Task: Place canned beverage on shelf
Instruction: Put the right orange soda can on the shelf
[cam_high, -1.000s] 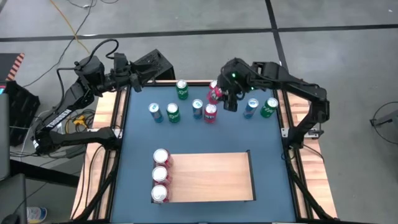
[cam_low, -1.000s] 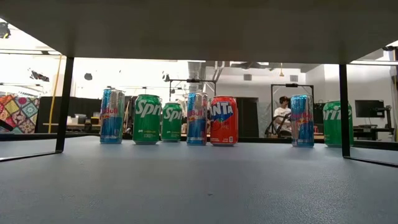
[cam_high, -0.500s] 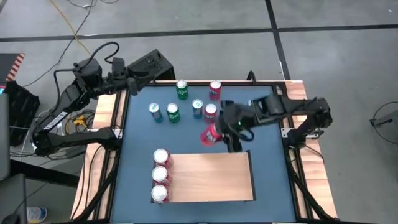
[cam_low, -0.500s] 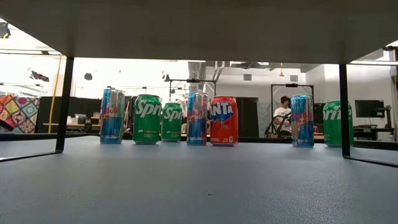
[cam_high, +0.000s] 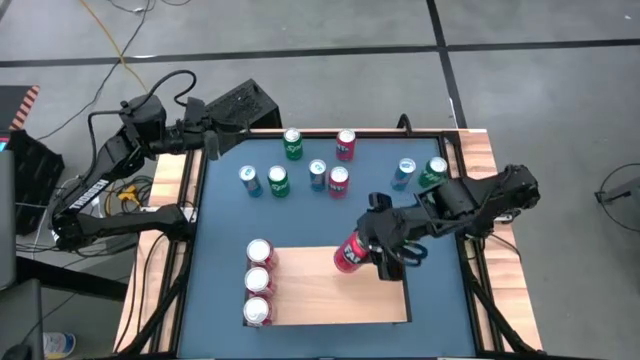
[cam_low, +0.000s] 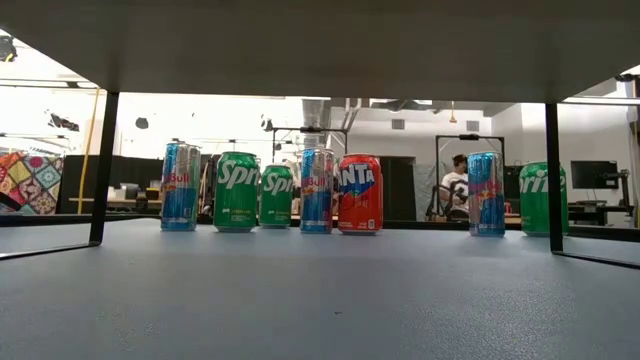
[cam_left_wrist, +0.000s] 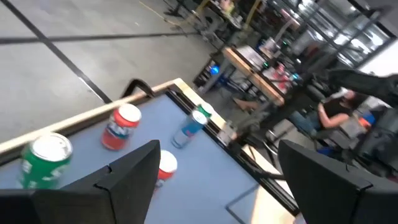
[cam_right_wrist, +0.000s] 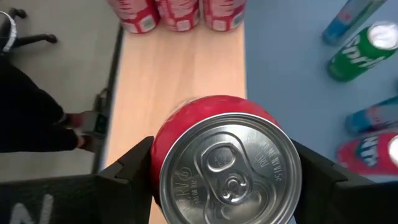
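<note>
Right gripper (cam_high: 372, 252) — two dark fingers clamped on either side of a red aluminium drink can (cam_high: 350, 253), carried tilted over the far edge of the shelf. In the right wrist view the can's silver lid fills the space between the fingers, with board showing beneath it; the side grip leaves the can's base free for setting down, by my reading.

Shelf (cam_high: 340, 290) — flat, pale tan rectangular wooden board raised above the blue-grey table top (cam_high: 220, 220) on black legs. Most of its surface is bare.

Three red cans with silver tops (cam_high: 258, 281) — standing in a column along the board's left edge, close together. Packed to one side, they leave room for further columns; the carried can looks bound for a place beside them, though it is not yet down and whether it touches the board cannot be told.

Unplaced stock, far half of the table — a green Sprite can (cam_high: 292, 144), a red can (cam_high: 346, 143), a slim blue can (cam_high: 249, 179), a second green can (cam_high: 278, 181), another slim blue can (cam_high: 317, 174) and a red Fanta can (cam_high: 338, 179); to the right, a slim blue can (cam_high: 403, 173) just beside a green can (cam_high: 433, 172). All upright, apart from the board.

Left gripper (cam_high: 213, 143) — waiting at the table's far left corner, fingers spread and holding nothing, clear of the working arm's path.
</note>
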